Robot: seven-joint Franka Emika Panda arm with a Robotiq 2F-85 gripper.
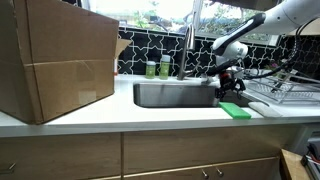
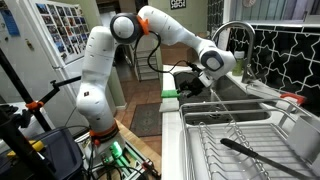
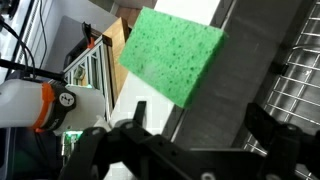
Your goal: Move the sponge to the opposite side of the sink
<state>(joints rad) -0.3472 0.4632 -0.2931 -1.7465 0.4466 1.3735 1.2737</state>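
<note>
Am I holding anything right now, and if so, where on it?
Nothing is held. The gripper hangs open over the sink, next to the sponge, which lies flat on the countertop beside the sink.

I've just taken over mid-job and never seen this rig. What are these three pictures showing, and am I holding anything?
This is one white robot arm ending in a two-fingered gripper. Two pictures come from cameras standing outside the robot; the third looks out from its wrist. The green sponge lies on the white counter beside the steel sink, near a wire dish rack. A cardboard box stands beside the sink. The gripper hovers over the sink, next to the sponge, jaws apart, holding nothing.
</note>
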